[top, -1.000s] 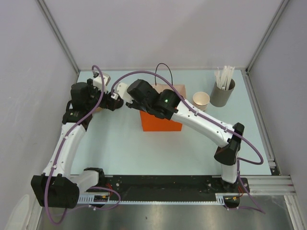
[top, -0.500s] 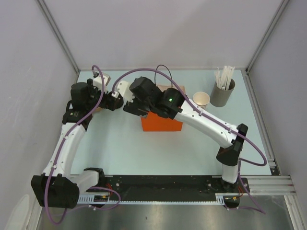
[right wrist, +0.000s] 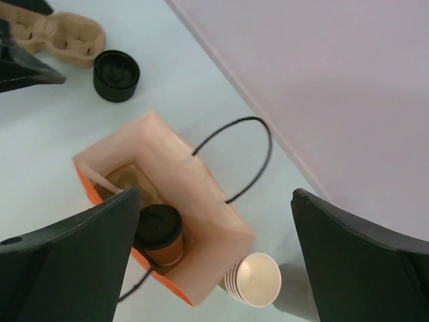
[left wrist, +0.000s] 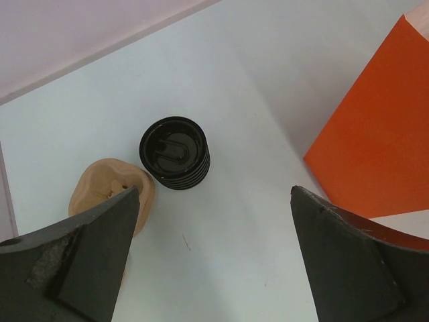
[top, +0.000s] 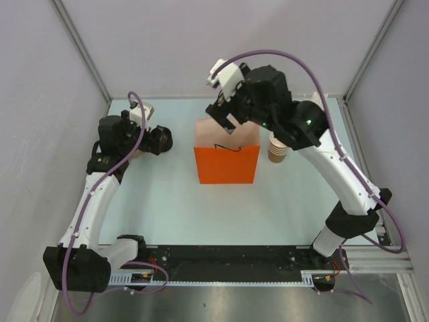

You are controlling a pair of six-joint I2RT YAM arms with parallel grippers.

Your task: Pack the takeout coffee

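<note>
On the pale blue-green bench (top: 167,201), nearest the arm bases, an orange paper bag (top: 226,173) with thin black cord handles stands upright, its mouth open to the top. Seen from the right wrist, the small tapered tan paper cup (right wrist: 171,255) stands upright inside this bag. It is close to the long wall whose orange outside shows, and the round black plastic lid (right wrist: 159,225) sits on top of it. Next to the cup in the bag is a brownish round shape too dim to make out.

The right pincer (right wrist: 216,194) hangs high above the bag's mouth, its jaws spread wide with nothing between them.

Just beside the bag's right far corner sits a stack of tan paper cups (top: 278,151), pale inside and partly under the right arm in the top view. Whether the stack touches the bag cannot be told.

Off to the left, apart from the bag, the left pincer (left wrist: 214,194) hovers over bare bench, its jaws also wide and empty. Just beyond its fingertips stands a stack of ribbed black plastic lids (left wrist: 174,153). A moulded tan pulp cup carrier (left wrist: 114,188) lies just beside that stack, on its left, partly hidden behind the left finger (left wrist: 87,248).
</note>
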